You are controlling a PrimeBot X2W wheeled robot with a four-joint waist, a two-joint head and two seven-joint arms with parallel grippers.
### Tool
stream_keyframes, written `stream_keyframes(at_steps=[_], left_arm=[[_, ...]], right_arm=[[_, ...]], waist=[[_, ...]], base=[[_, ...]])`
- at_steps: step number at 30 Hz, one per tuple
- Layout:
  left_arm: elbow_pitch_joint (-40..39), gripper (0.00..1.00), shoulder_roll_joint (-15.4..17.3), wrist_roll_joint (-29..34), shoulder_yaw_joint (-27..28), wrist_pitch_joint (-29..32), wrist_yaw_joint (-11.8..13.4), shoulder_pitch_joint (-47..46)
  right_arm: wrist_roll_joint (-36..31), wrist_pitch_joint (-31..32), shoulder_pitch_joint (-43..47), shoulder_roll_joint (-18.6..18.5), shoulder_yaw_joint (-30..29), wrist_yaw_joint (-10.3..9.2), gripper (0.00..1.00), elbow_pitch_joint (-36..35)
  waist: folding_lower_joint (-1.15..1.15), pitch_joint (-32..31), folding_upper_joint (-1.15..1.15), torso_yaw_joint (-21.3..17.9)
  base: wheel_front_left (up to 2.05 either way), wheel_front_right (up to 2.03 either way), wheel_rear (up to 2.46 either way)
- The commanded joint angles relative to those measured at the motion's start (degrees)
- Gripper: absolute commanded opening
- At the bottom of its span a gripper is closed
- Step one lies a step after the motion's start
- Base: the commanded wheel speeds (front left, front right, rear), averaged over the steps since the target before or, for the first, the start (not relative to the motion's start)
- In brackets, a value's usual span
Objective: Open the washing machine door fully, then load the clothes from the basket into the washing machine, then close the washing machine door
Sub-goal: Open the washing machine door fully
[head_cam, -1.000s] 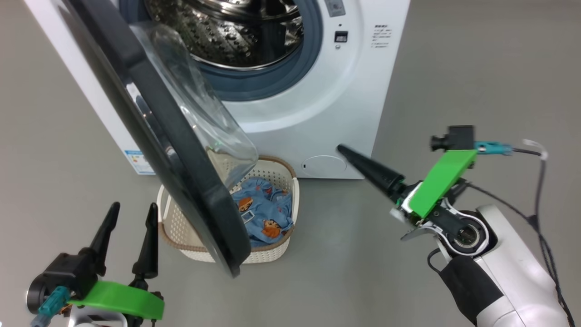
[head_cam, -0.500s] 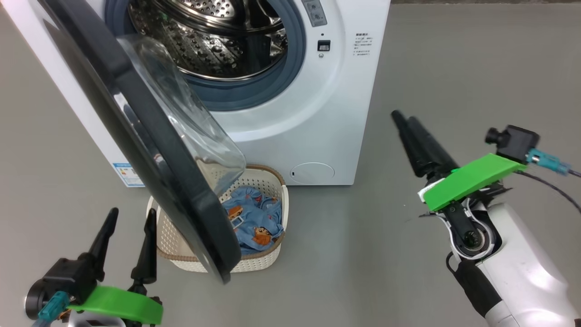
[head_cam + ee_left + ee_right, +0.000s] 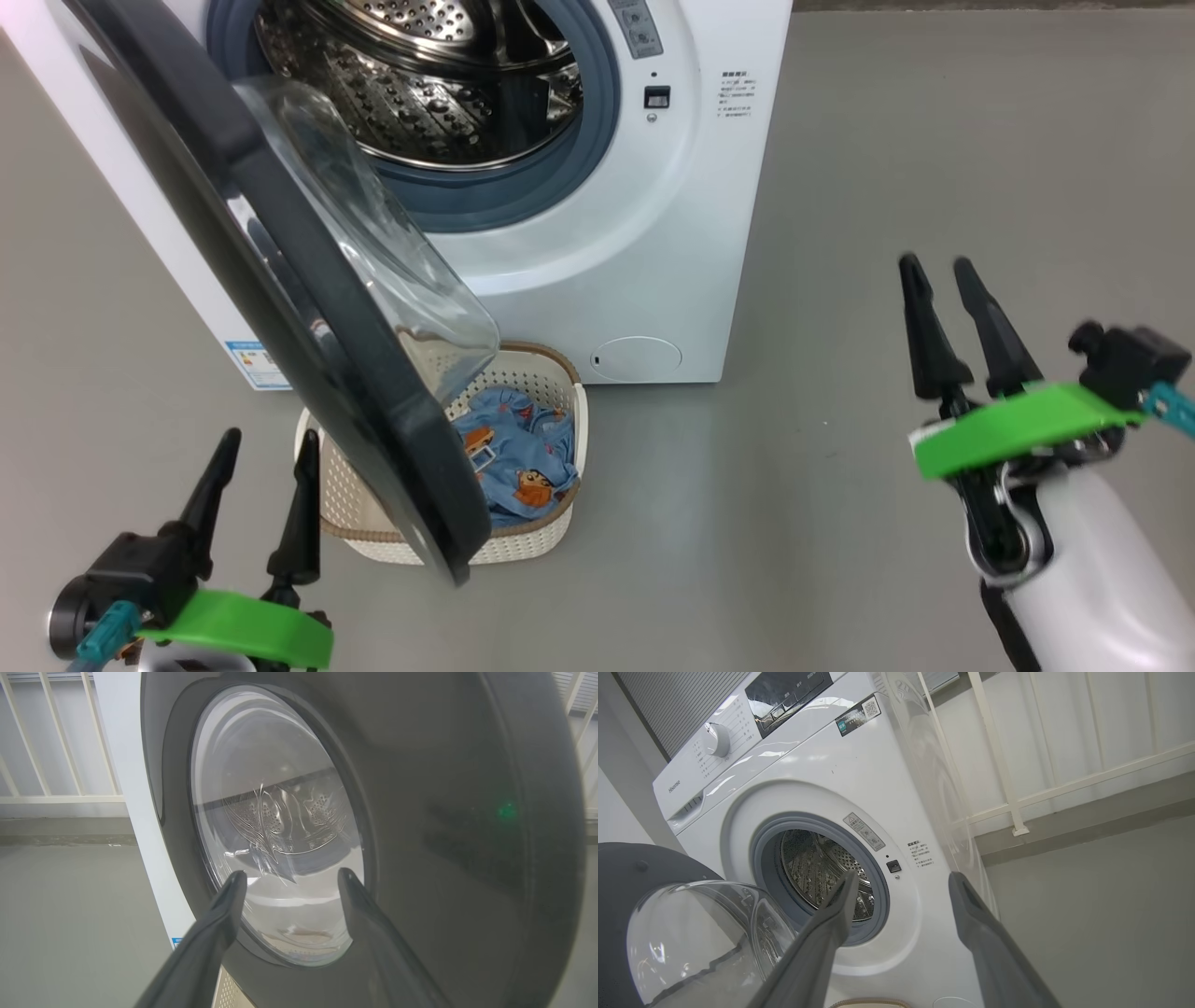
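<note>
Down at the near left, the left end effector (image 3: 270,436) hovers well above the floor (image 3: 747,523), fingers parted and holding nothing. Its wrist view looks straight at the outer face of the washing machine door (image 3: 317,317), so it is the nearer arm, but it's on the outside of the panel.

Over on the right, the right end effector (image 3: 934,263) is also parted and empty, fingers pointing at the washing machine (image 3: 653,233) and well apart from everything.

Between them, the door hangs about half open. It is hinged on the machine's left, and its free edge juts out toward the robot. That edge overhangs the basket (image 3: 523,546), which sits on the floor just in front of the machine. The clothes (image 3: 518,457) lie bundled in the basket's right half, partly tucked under the glass bowl.

Beyond that, the steel drum (image 3: 439,84) gapes open and looks empty.

Here's the crux: the door looks as if it needs to swing farther left. The right arm faces its inner side, the side a push would come from.
</note>
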Motion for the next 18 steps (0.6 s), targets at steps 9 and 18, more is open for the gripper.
stream_keyframes(at_steps=[9, 18], left_arm=[[-2.7, 1.00, 0.2, 1.0, 3.3, -0.4, -0.1, 0.7], [-4.7, 1.00, -1.2, 1.6, 4.7, -0.4, -0.1, 2.8]], right_arm=[[-16.9, -0.7, 10.8, 2.5, -4.8, 0.18, 1.00, -12.7], [-26.8, -0.7, 18.5, 3.8, -5.8, 0.18, 1.00, -20.8]], waist=[[0.00, 0.3, 0.00, -0.8], [0.00, 0.9, 0.00, -1.7]], base=[[0.00, 0.00, 0.00], [0.00, 0.00, 0.00]])
